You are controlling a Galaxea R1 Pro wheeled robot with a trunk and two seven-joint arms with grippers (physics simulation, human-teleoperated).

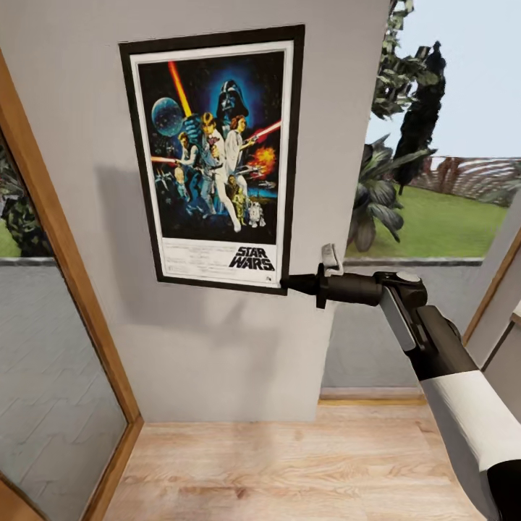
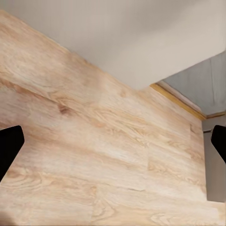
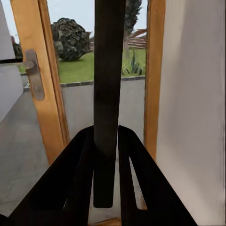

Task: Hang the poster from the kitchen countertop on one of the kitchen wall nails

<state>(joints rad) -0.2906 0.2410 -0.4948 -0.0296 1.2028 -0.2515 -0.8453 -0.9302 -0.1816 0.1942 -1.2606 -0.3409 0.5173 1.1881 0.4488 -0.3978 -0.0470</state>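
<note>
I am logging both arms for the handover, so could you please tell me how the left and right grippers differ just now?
The right gripper is shut on the poster, gripping its lower corner edge in front of the wall; the left gripper is open and holds nothing. The right points toward the glass door, the left toward the wooden floor. Both have black jaws.

Right gripper (image 3: 106, 181) low in the frame, two black fingers (image 3: 77, 179) pressed from both sides on the poster (image 3: 109, 84), seen edge-on as a dark vertical strip running from the top edge down centre frame to just below the finger roots; wooden door frame (image 3: 40, 80) at upper left with a grey metal handle (image 3: 33, 73); second wooden post (image 3: 154, 70) right of centre; pale wall (image 3: 193, 103) down the right side; lawn and dark shrub (image 3: 70, 37) through the glass, grey paving at lower left.
</note>
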